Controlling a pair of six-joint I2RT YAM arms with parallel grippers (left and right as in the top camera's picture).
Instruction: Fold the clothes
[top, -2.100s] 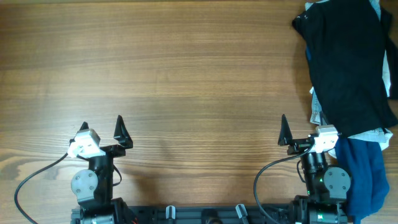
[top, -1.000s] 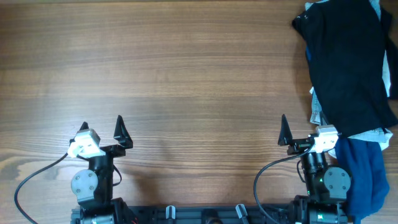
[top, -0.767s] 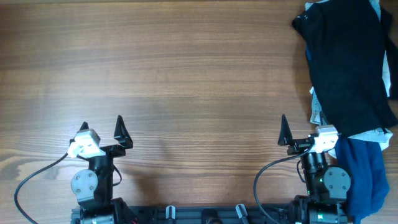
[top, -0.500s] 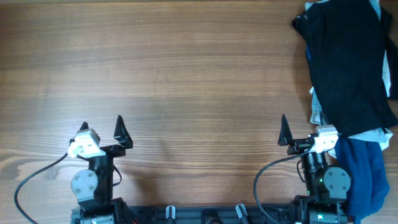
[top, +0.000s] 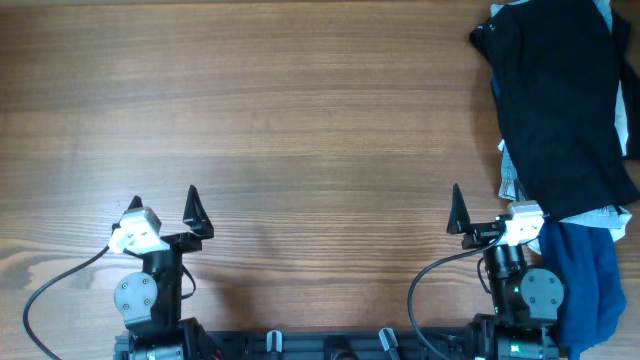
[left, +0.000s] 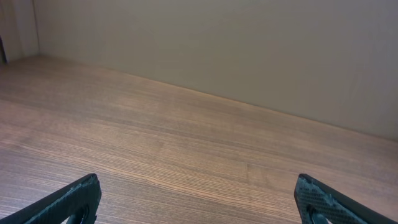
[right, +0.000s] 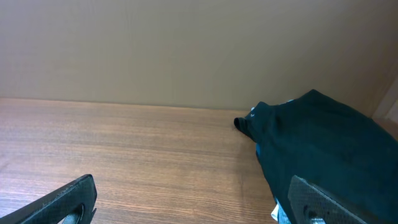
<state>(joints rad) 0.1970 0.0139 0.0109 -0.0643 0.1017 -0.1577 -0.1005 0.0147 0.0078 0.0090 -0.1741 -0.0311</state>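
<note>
The clothes, a black fabric garment (top: 555, 100), lie crumpled on top of a pile at the table's far right. Its legs and waistband cannot be made out. It also shows in the right wrist view (right: 323, 143), ahead and to the right of the jaws. My left gripper (top: 163, 205) is open and empty near the front edge at the left, over bare wood (left: 199, 199). My right gripper (top: 487, 210) is open and empty near the front edge, just left of the pile, with its right finger close to the black fabric (right: 193, 199).
A blue garment (top: 585, 280) lies at the front right corner beside the right arm's base. Pale, light-blue pieces (top: 508, 180) stick out from under the black fabric. A plain wall (left: 217, 43) stands behind the table's far edge.
</note>
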